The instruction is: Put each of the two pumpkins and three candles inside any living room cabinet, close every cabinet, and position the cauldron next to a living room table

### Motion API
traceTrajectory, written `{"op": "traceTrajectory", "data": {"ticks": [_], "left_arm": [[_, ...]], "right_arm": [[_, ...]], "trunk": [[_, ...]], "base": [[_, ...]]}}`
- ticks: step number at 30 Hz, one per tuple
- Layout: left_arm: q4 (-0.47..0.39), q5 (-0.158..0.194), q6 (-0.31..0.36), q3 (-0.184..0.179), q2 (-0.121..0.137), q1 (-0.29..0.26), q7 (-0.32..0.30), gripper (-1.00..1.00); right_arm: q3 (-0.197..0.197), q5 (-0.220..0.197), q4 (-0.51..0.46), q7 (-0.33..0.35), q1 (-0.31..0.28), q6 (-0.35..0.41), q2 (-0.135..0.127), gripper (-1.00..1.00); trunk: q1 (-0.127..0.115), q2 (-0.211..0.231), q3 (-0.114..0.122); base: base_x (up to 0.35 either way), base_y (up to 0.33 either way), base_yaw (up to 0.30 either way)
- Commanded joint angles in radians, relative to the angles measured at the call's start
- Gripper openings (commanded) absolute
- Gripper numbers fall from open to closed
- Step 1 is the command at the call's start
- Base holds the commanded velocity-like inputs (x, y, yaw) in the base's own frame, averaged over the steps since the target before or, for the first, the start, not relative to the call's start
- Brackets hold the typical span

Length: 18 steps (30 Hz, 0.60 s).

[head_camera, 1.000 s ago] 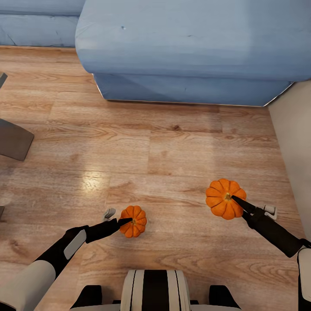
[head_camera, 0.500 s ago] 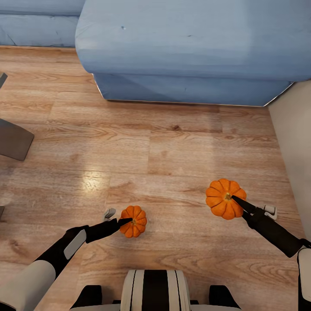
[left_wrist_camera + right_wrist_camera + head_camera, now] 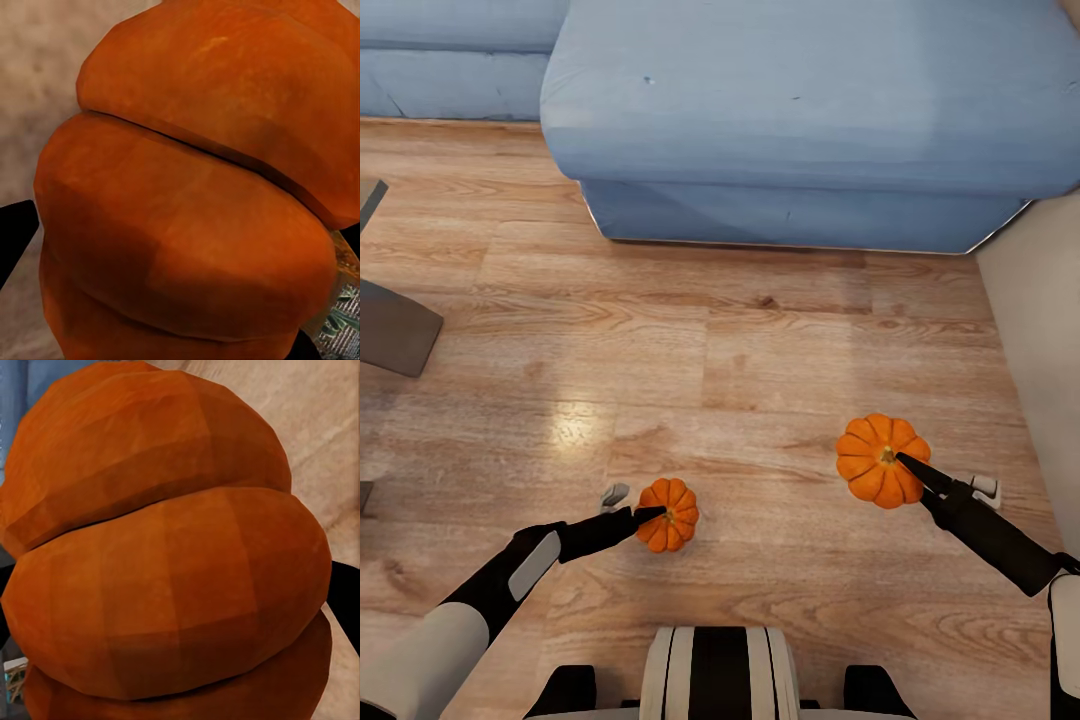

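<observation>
Two small orange ribbed pumpkins hang over the wood floor in the head view. My left gripper (image 3: pixel 658 516) is shut on the smaller-looking pumpkin (image 3: pixel 670 513) just ahead of my base. My right gripper (image 3: pixel 901 463) is shut on the other pumpkin (image 3: pixel 878 458), which looks larger, at the right. In the left wrist view the orange ribs of its pumpkin (image 3: pixel 187 210) sit very close, with a black finger (image 3: pixel 15 240) at the edge. The right wrist view is the same, with its pumpkin (image 3: pixel 165 577) between black fingers (image 3: pixel 345 592). Candles, cabinet and cauldron are out of view.
A large blue sofa (image 3: pixel 790 100) stands across the far side, its base close ahead. A beige wall (image 3: pixel 1040 330) runs along the right. A dark grey slab corner (image 3: pixel 395 325) juts in at the left. Wood floor (image 3: pixel 740 350) lies between.
The whole picture has shifted slightly, the sofa sitting a little lower: the camera moved. Both grippers and their pumpkins keep the same places.
</observation>
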Motion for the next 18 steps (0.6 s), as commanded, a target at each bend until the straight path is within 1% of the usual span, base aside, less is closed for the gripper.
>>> {"op": "traceTrajectory", "data": {"ticks": [1, 10, 15, 18], "left_arm": [[0.001, 0.001, -0.004, 0.001, 0.001, -0.001, 0.023, -1.00], [-0.009, 0.001, 0.006, 0.000, 0.002, -0.001, 0.018, -1.00], [-0.076, 0.003, 0.020, 0.000, 0.007, 0.000, 0.014, -1.00], [-0.149, 0.003, 0.062, 0.001, 0.010, 0.001, 0.013, -1.00]], "right_arm": [[-0.002, 0.001, 0.000, 0.009, -0.001, 0.006, 0.000, -1.00], [-0.001, 0.001, 0.000, 0.009, -0.001, 0.006, 0.000, -1.00], [0.000, 0.003, 0.000, 0.009, -0.001, 0.006, 0.000, -1.00], [0.004, 0.009, 0.001, 0.006, -0.001, 0.006, 0.000, -1.00]], "trunk": [[0.000, 0.000, 0.000], [-0.004, 0.002, 0.034], [-0.006, 0.003, 0.054], [-0.008, 0.004, 0.065]], "base": [[0.000, 0.000, 0.000], [0.000, 0.000, 0.000], [0.000, 0.000, 0.000], [0.000, 0.000, 0.000]]}}
